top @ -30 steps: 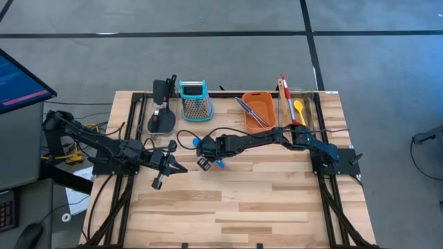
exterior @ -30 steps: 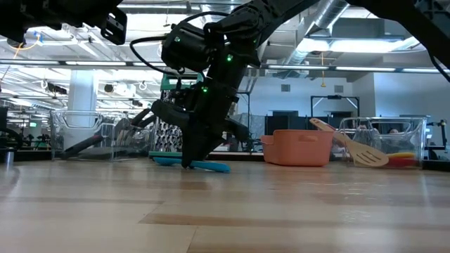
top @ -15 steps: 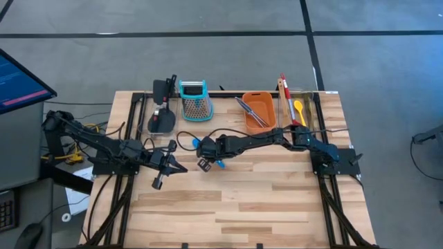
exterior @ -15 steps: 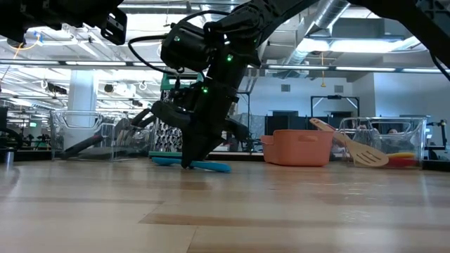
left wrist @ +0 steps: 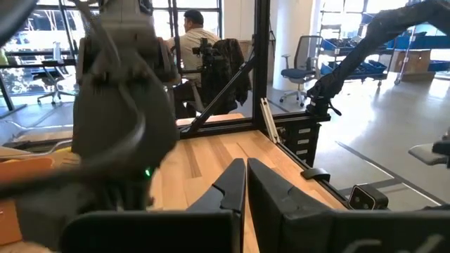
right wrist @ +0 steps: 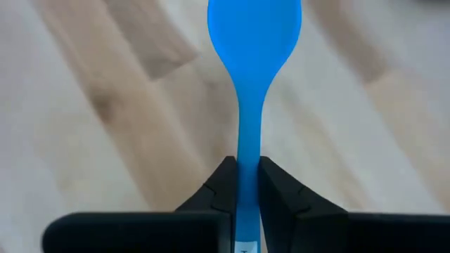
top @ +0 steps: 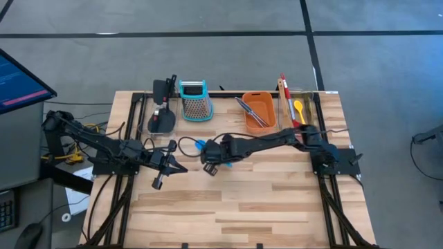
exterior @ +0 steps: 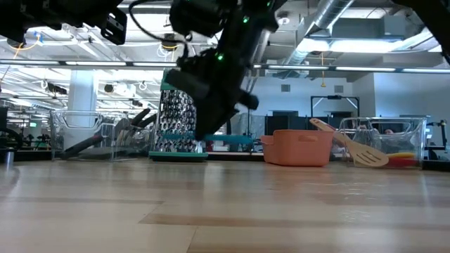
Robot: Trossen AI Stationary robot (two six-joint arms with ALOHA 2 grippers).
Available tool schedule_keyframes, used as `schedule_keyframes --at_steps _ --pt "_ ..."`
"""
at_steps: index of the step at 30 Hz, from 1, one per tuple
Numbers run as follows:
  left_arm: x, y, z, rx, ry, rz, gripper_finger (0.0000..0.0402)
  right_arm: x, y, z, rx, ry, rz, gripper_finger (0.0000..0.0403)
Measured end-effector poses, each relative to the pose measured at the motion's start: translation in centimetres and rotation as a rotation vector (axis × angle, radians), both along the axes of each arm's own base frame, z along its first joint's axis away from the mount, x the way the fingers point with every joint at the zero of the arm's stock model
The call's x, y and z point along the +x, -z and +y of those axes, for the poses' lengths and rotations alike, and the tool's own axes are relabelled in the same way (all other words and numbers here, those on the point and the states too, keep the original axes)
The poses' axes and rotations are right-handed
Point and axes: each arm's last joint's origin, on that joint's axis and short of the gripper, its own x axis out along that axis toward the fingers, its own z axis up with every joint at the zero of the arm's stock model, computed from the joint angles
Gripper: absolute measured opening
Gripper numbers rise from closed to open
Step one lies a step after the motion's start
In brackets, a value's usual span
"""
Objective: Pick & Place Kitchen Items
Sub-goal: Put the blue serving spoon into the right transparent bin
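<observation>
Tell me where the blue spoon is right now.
The blue spoon is clamped by its handle in the right pincer, lifted off the table near its middle, in front of the grater.

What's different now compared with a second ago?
The right pincer, clamped on the blue spoon, has lifted it off the table. The left pincer, grater and orange tub stayed put.
</observation>
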Motion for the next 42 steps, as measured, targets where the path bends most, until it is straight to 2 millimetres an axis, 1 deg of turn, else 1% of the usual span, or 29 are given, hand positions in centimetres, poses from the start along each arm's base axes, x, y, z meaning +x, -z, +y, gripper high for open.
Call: schedule_keyframes --at_steps 5,8,13,19,23,27,29,32,35,39,42 --pt "0.0 0.0 0.0 -0.003 0.0 0.001 0.0002 -1.5 -2.5 0.4 -0.103 0.029 0.033 0.0026" --pt "0.0 0.0 0.0 -0.038 0.004 0.01 0.0002 -2.5 -4.1 0.4 -0.156 0.054 0.046 0.0026" --pt "0.0 0.0 0.0 -0.051 0.004 0.014 0.0002 -4.2 -5.7 -0.2 -0.236 0.139 0.099 0.0026" --pt "0.0 0.0 0.0 -0.051 0.004 0.014 0.0002 -7.4 -7.9 -0.8 -0.322 0.274 0.209 0.0026" --pt "0.0 0.0 0.0 -0.051 0.004 0.015 0.0002 -9.8 -10.0 -1.3 -0.379 0.356 0.241 0.0026" --pt "0.0 0.1 0.0 -0.049 0.009 0.021 0.0002 -12.2 -11.5 -2.1 -0.374 0.394 0.24 0.0026" --pt "0.0 0.2 0.0 -0.045 0.014 0.034 0.0002 -13.8 -12.1 -2.8 -0.363 0.415 0.234 0.0026" --pt "0.0 0.3 0.0 -0.042 0.014 0.04 0.0002 -16.4 -12.3 -4.1 -0.335 0.456 0.207 0.0026" --pt "0.0 0.3 0.0 -0.042 0.014 0.04 0.0002 -18.9 -11.9 -5.4 -0.311 0.499 0.154 0.0026" --pt "0.0 0.3 0.0 -0.043 0.014 0.039 0.0002 -22.0 -10.3 -7.6 -0.284 0.592 0.066 0.0026" --pt "0.0 0.2 0.0 -0.043 0.015 0.038 0.0002 -24.2 -8.6 -9.3 -0.284 0.665 0.013 0.0026"
